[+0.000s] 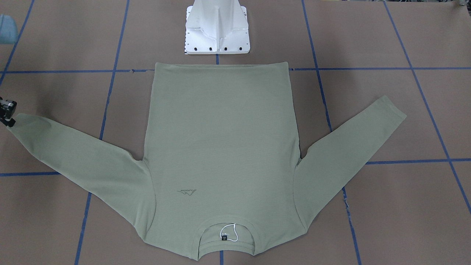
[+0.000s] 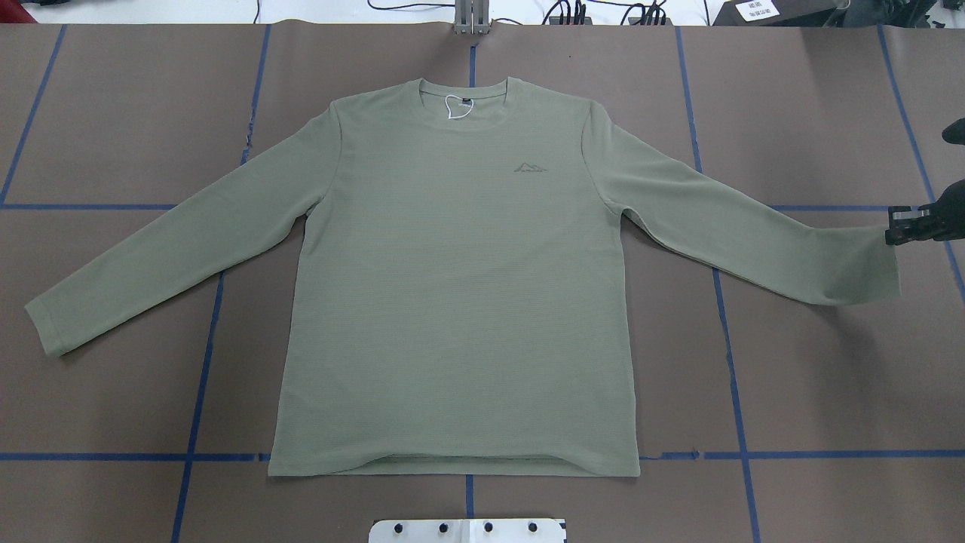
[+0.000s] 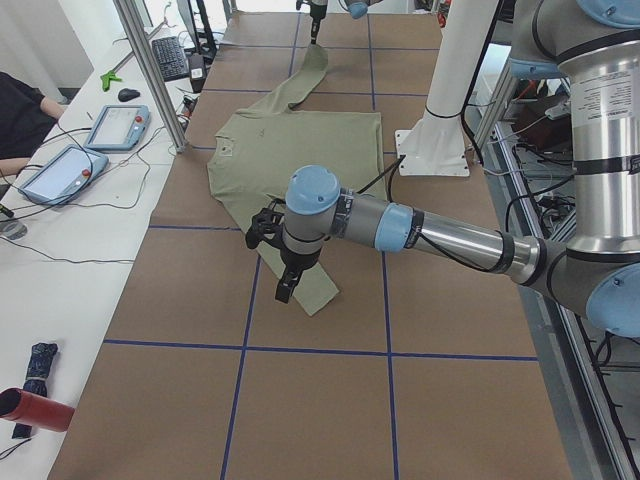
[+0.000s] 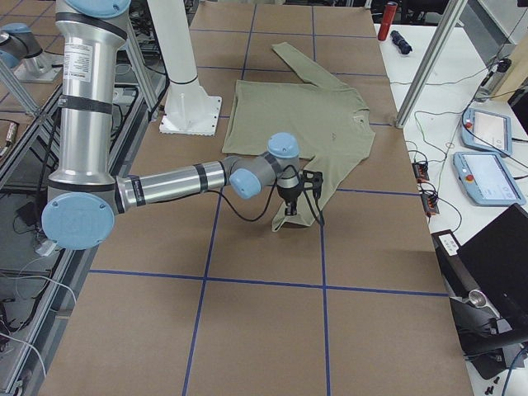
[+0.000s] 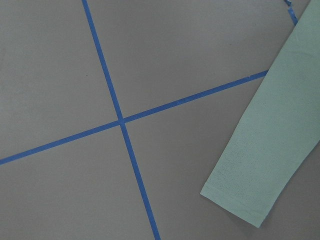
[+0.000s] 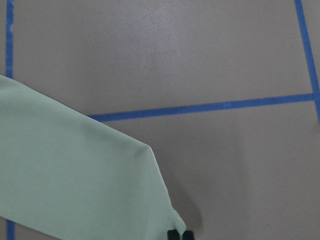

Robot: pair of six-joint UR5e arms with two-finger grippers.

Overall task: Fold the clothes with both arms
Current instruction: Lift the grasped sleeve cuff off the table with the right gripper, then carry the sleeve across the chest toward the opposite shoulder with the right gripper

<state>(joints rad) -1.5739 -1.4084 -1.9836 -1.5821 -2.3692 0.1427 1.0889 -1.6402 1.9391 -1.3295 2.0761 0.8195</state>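
Shirt [image 2: 460,302] lies flat on table [image 2: 113,113], face up, collar far. Right hand [image 2: 901,226] is clenched on far corner of right cuff [image 2: 874,268]. Sleeve's long axis runs left from it toward body. Left hand [image 3: 284,285] hangs above left cuff [image 5: 240,200], apart; released.

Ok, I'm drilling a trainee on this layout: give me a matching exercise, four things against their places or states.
1 neckline
2 hem
3 right end effector
4 left cuff

A beside the white pedestal base
B lying free on the robot's left
C farthest from the robot
D gripping the right cuff

Pairs: 1-C, 2-A, 3-D, 4-B
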